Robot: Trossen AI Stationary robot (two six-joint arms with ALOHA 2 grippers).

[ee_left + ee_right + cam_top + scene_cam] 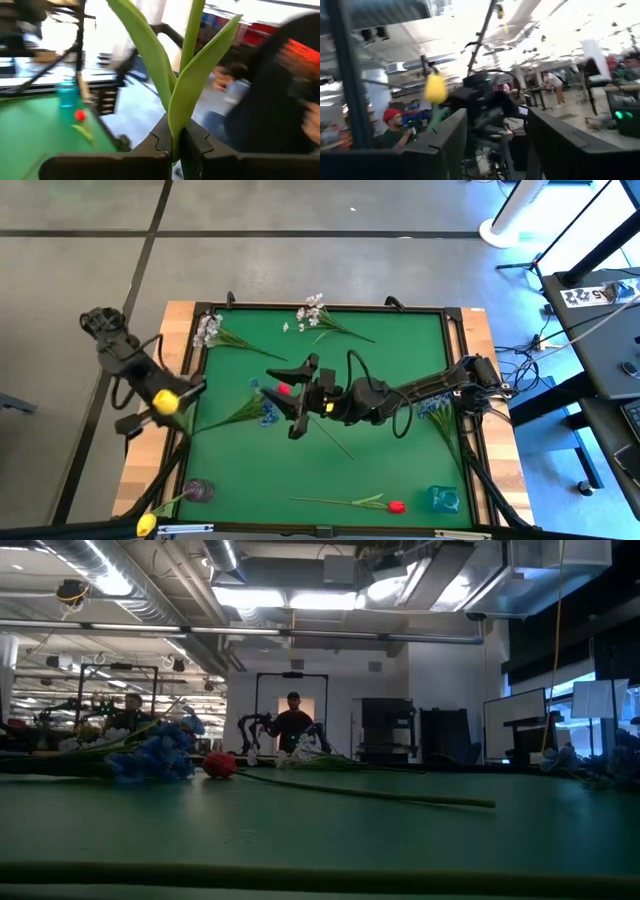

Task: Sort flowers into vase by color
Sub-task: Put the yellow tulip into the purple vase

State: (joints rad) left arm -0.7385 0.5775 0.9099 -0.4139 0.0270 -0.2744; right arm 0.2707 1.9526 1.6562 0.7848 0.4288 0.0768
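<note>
desk: green top, wood border, flowers scattered across it
room: open lab, ceiling strip lights, people at benches behind
left tool: at the desk's left edge, clenched on the stem of a yellow tulip, leaves sticking up between its fingers
right tool: over desk centre, fingers spread, holding nothing
red tulip: lying at desk centre, beside blue cluster
second red tulip: near front edge

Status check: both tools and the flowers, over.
Left tool shut on yellow tulip, at table's left edge. Right tool open, mid-table over red tulip. Another red tulip lies on the mat. Nothing in the way.
</note>
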